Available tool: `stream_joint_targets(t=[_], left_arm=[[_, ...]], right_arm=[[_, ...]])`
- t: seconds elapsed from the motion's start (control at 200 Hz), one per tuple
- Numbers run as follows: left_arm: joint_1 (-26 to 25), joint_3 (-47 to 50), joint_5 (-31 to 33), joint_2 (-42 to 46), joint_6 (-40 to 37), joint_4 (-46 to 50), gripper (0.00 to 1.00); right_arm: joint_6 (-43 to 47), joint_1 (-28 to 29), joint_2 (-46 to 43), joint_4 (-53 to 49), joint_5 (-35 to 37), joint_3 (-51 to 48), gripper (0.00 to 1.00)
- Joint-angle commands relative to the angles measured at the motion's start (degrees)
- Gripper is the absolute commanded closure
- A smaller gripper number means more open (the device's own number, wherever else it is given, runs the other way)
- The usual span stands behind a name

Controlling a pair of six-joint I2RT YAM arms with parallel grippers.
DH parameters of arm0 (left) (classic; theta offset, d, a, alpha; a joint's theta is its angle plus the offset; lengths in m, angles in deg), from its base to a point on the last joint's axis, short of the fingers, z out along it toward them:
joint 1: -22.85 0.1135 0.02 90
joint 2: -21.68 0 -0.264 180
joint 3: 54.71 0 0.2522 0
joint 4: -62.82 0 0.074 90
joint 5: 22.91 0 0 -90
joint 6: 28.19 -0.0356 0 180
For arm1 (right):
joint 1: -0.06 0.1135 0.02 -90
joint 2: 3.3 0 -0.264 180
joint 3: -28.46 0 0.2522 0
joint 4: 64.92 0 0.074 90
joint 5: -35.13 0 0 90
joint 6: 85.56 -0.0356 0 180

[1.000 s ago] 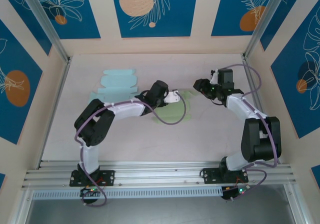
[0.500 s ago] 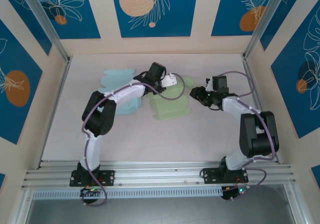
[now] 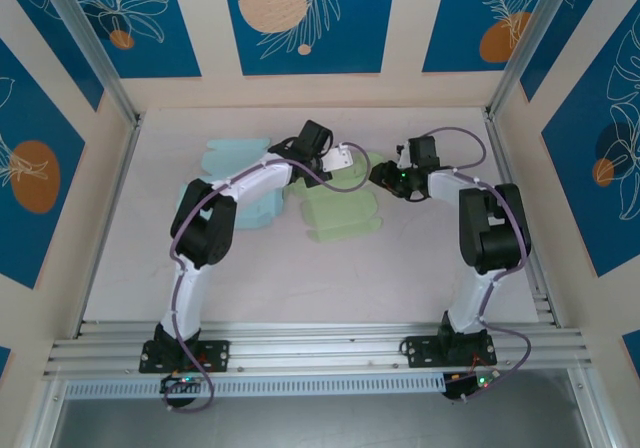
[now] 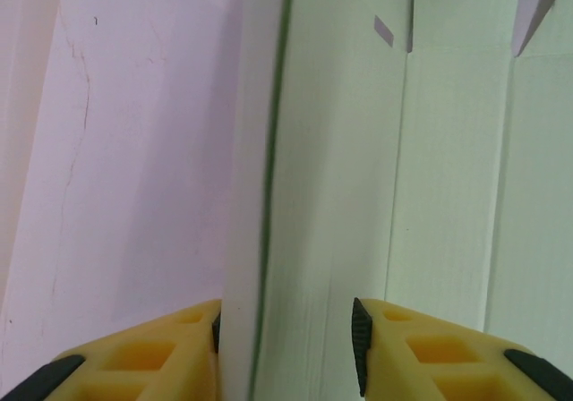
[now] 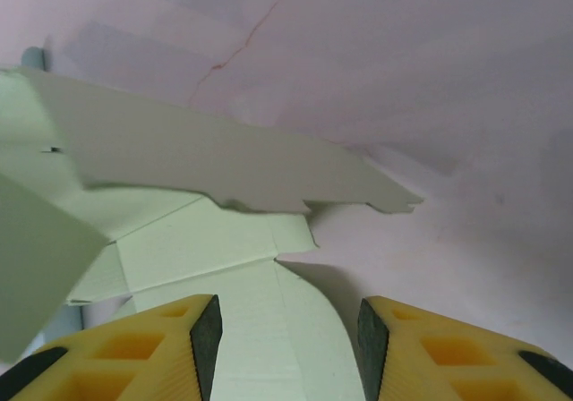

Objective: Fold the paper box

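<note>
At the far middle of the table point(image 3: 400, 278), looks mid-fold: straddles the raised flap point(image 4: 252, 150) of the green box point(image 3: 340, 213) with left gripper point(image 4: 286, 329) spread, hovers right gripper point(image 5: 288, 316) spread over a side flap point(image 5: 300, 356), needs pinching and creasing next.

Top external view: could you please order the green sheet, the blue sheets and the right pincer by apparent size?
Green sheet and blue sheets: about alike, and the left arm hides part of the blue, so unranked.
Right pincer: smallest.
</note>
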Motion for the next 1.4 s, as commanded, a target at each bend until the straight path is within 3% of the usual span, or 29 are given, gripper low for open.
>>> stream_joint_targets(t=[0.0,0.605,0.775,0.845,1.2,1.395], left_arm=[[1.27,-2.44,-0.86,-1.57,1.49,0.60,0.55],[1.68,-3.63,-2.62,-2.13,2.57,1.08,0.56],[1.68,-3.21,-2.13,-1.28,3.39,-0.25,0.56],[1.68,-1.76,-1.26,-0.10,3.56,-2.53,0.56],[2.37,1.82,0.63,3.65,3.70,-9.70,0.55],[2.44,1.56,0.26,3.77,3.65,-10.63,0.66]], right_arm=[[1.46,0.66,2.18,-0.71,0.48,2.04,0.53],[2.79,3.09,9.18,1.08,0.44,7.64,0.54],[4.05,3.99,7.75,1.88,2.39,6.34,0.87],[4.68,4.15,6.52,1.69,4.20,5.47,0.93],[7.52,4.31,4.20,0.05,7.06,4.24,0.97],[8.31,4.31,4.23,-0.48,7.37,4.38,0.97]])
